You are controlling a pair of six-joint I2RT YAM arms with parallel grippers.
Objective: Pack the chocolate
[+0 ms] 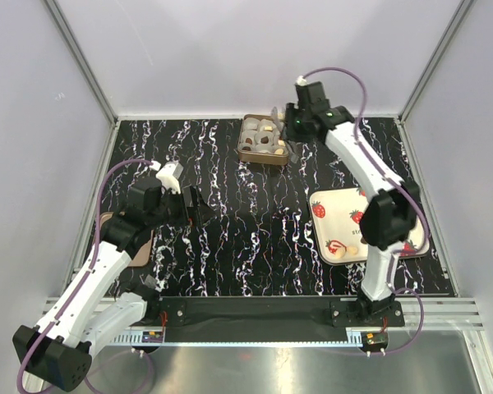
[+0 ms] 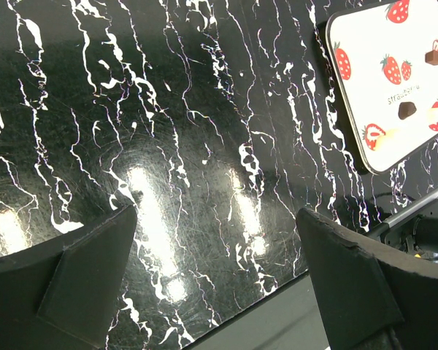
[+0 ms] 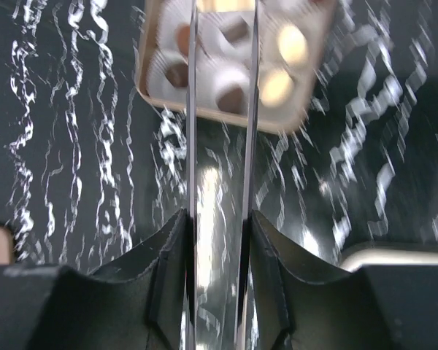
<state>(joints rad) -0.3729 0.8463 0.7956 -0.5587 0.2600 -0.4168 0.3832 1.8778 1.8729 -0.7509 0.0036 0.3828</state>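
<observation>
A tan box point(image 1: 263, 138) with white paper cups stands at the back middle; in the right wrist view point(image 3: 299, 120) it holds dark chocolates point(image 3: 177, 74) and cream chocolates point(image 3: 292, 45). My right gripper point(image 1: 294, 123) hovers beside the box, shut on metal tongs point(image 3: 192, 131) whose blades reach over the cups; their tips run out of view. More dark chocolates point(image 2: 406, 111) and a cream one point(image 1: 338, 253) lie on the white strawberry tray point(image 1: 345, 205). My left gripper point(image 1: 199, 205) is open and empty above the table's left side.
A flat brown piece point(image 1: 141, 246) lies under my left arm at the left edge. The strawberry tray sits at the right, partly covered by my right arm. Grey walls and a metal frame enclose the black marbled table point(image 1: 255, 238).
</observation>
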